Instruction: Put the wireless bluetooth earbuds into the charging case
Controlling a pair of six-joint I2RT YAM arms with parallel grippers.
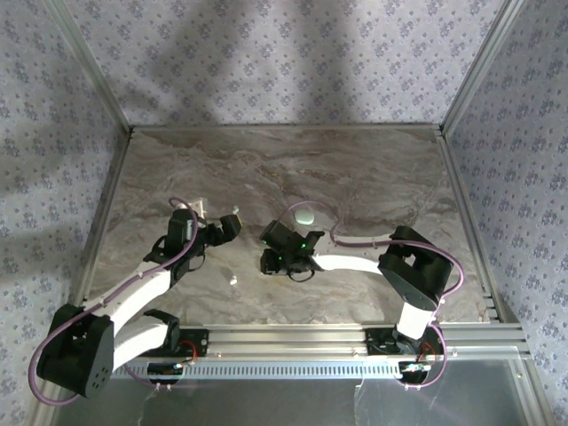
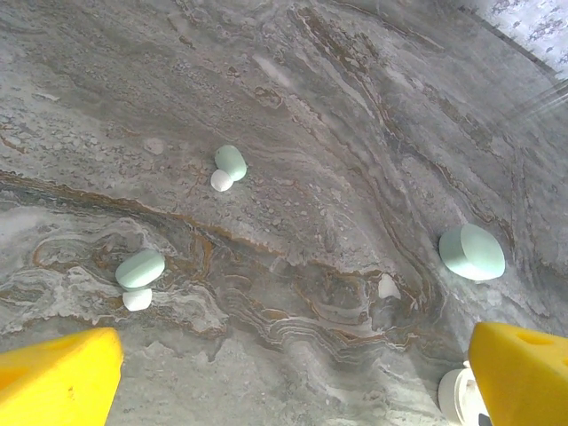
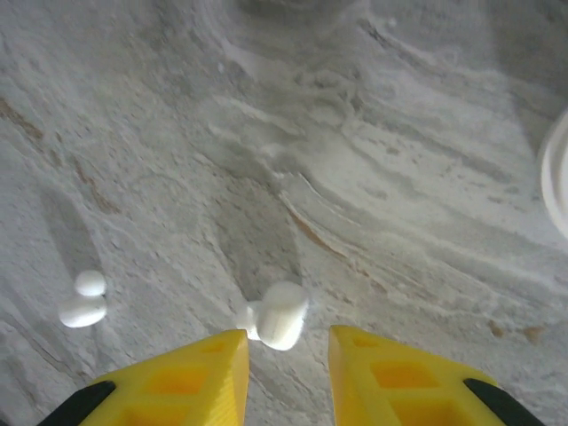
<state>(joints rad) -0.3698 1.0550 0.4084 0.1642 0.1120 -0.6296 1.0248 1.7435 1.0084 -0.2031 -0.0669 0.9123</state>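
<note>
Pick-up step, by the look of it. Down low over the marbled worktop (image 1: 373, 177) with the right gripper (image 3: 288, 342), yellow fingers (image 3: 177, 382) drawn in to a slim gap but not pressed together, and pinching nothing as yet. Lined up on one white earbud (image 3: 282, 315) lying flat at the very mouth of the fingers, close against one of them; cannot tell whether touching. Placed so, presumably, to let a small squeeze catch so tiny a piece across its narrow width. Off to one side in the right wrist view, well apart, a second earbud (image 3: 82, 302), loose on the worktop. Farther back, beyond the right wrist, the charging case (image 1: 304, 216), alone on the worktop and near enough for a short carry. Held aside with the left gripper (image 2: 293, 364) spread wide and empty above the worktop, probably to leave room. Judged barely begun: no earbud seated in the case that can be made out.
</note>
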